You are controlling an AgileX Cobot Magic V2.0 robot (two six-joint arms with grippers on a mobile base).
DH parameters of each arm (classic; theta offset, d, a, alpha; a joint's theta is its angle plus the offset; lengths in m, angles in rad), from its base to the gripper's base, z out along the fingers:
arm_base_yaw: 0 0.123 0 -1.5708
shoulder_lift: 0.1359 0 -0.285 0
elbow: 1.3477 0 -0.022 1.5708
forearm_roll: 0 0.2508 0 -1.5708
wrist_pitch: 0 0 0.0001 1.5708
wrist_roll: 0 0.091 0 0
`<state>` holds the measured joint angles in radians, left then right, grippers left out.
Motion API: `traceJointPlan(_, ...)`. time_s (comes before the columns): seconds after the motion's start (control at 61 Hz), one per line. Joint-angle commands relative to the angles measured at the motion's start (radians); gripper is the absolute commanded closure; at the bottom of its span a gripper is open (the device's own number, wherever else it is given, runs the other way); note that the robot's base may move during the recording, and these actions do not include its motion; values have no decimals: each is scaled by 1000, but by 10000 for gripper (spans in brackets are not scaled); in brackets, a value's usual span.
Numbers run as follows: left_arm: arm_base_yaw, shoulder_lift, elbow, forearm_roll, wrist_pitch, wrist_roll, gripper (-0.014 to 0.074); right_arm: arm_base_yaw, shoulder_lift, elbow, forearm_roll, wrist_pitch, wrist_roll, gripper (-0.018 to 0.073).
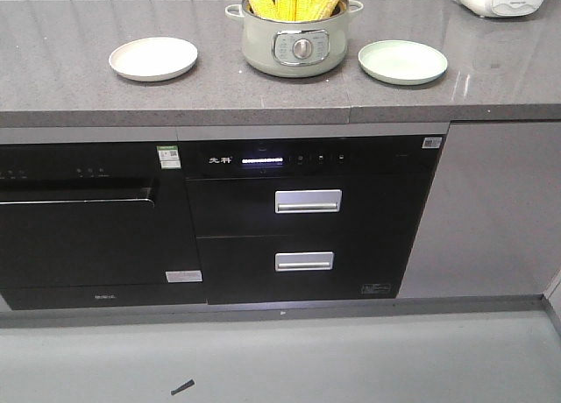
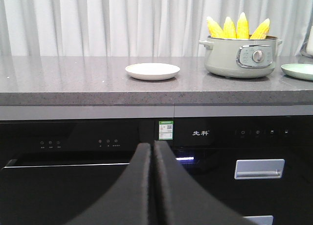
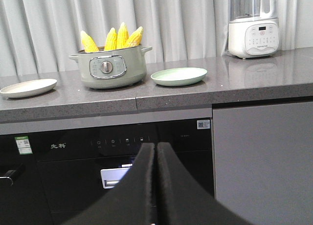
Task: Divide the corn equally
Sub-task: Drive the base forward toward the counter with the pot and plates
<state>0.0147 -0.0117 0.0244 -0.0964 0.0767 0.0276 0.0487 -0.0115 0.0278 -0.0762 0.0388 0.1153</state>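
Several yellow corn cobs (image 1: 294, 0) stand upright in a pale green pot (image 1: 296, 42) at the middle of the grey counter. The corn (image 2: 238, 28) and the pot (image 2: 240, 57) also show in the left wrist view, and the corn (image 3: 113, 38) in the pot (image 3: 108, 68) in the right wrist view. A white plate (image 1: 153, 58) lies left of the pot, a green plate (image 1: 402, 61) right of it; both hold nothing. My left gripper (image 2: 152, 146) and right gripper (image 3: 156, 146) are shut on nothing, low in front of the black cabinet fronts, well short of the counter.
Below the counter (image 1: 79, 88) are a black dishwasher (image 1: 88, 219) and a black drawer unit (image 1: 307, 219) with two silver handles. A white blender (image 3: 253, 27) stands at the counter's right end. A white curtain hangs behind. A small dark scrap (image 1: 182, 387) lies on the floor.
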Motion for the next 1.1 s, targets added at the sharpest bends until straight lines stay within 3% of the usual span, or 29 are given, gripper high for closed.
traceJointPlan(0.0, -8, -14, -23, -9, -77, 1, 603, -6, -7, 18, -12, -76, -9, 561)
traceJointPlan(1.082, -8, -14, -23, -9, -77, 1, 603, -6, -7, 18, -12, -76, -9, 561)
